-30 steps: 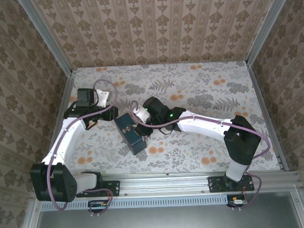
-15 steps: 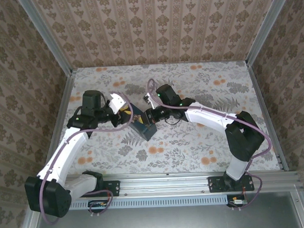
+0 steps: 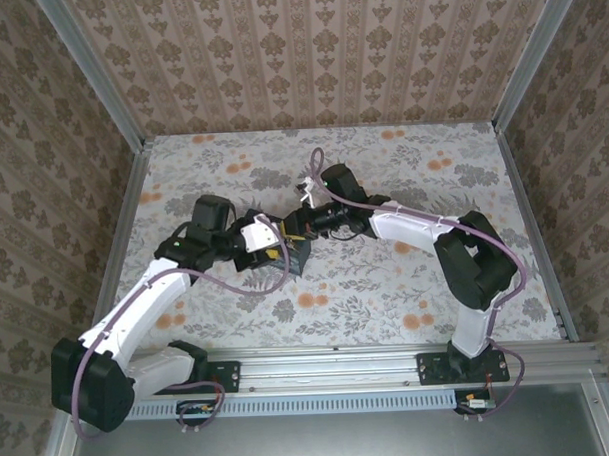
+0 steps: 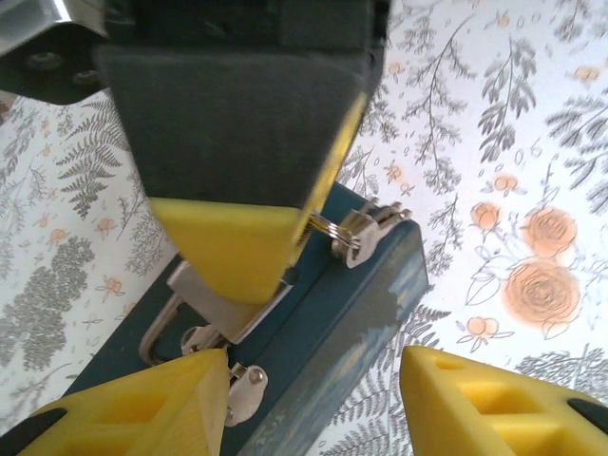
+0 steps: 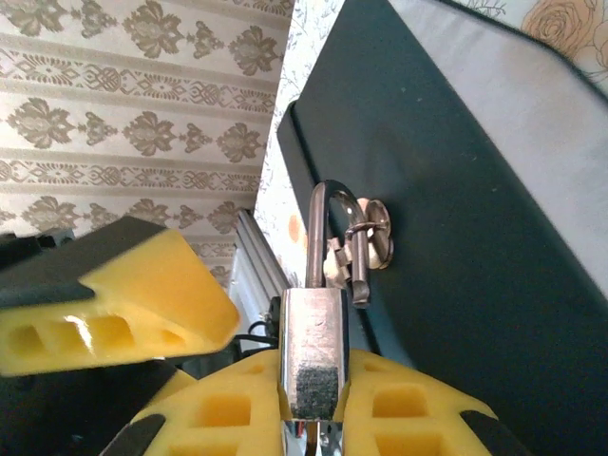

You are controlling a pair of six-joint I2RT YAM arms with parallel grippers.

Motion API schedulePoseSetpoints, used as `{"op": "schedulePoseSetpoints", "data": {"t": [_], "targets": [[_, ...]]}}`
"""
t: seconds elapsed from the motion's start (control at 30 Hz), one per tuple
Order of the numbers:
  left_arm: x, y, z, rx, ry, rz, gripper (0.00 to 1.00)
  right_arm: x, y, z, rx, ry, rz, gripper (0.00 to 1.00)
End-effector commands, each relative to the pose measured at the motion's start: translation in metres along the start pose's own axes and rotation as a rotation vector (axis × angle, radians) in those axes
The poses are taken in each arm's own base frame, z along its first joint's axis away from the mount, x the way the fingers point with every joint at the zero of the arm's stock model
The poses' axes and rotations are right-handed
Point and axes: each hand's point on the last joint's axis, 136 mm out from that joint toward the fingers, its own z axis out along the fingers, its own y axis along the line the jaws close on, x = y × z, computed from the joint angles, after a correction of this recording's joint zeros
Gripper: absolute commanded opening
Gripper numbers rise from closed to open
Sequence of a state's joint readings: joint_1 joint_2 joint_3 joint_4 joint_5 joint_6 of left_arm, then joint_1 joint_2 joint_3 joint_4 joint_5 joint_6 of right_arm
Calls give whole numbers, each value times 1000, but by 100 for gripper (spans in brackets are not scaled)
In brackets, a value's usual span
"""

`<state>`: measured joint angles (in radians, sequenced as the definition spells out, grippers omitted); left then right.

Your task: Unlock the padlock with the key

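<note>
Clamping on the body of the padlock [image 5: 313, 328], jaws of the right gripper [image 5: 313, 389] point its long axis straight away, shackle threaded through the ring [image 5: 372, 233] on the blue tin [image 5: 494, 247]. Beyond, the left gripper [image 4: 313, 366] stands with jaws released and empty, just beside the tin.

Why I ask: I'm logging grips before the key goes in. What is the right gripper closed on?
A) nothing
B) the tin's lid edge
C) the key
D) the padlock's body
D: in the right wrist view the right gripper has its yellow fingers pressed on either side of the padlock, beside the blue tin.
</note>
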<state>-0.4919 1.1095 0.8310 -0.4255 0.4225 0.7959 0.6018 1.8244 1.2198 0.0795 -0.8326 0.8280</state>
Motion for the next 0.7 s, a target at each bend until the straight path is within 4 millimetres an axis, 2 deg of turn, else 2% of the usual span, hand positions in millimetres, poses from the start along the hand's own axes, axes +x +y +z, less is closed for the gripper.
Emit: {"op": "schedulePoseSetpoints", "data": {"t": [0.0, 0.17, 0.27, 0.47, 0.67], "targets": [[9, 15, 6, -97, 71, 118, 52, -9, 24, -5, -96, -1, -19, 13], [11, 46, 11, -275, 76, 166, 53, -7, 22, -4, -95, 14, -11, 13], [10, 54, 14, -319, 69, 188, 53, -7, 23, -4, -104, 17, 6, 13], [-5, 51, 18, -336, 25, 225, 53, -9, 26, -1, -122, 20, 40, 13], [-11, 31, 24, -293, 26, 265, 53, -11, 27, -3, -129, 15, 75, 13]]}}
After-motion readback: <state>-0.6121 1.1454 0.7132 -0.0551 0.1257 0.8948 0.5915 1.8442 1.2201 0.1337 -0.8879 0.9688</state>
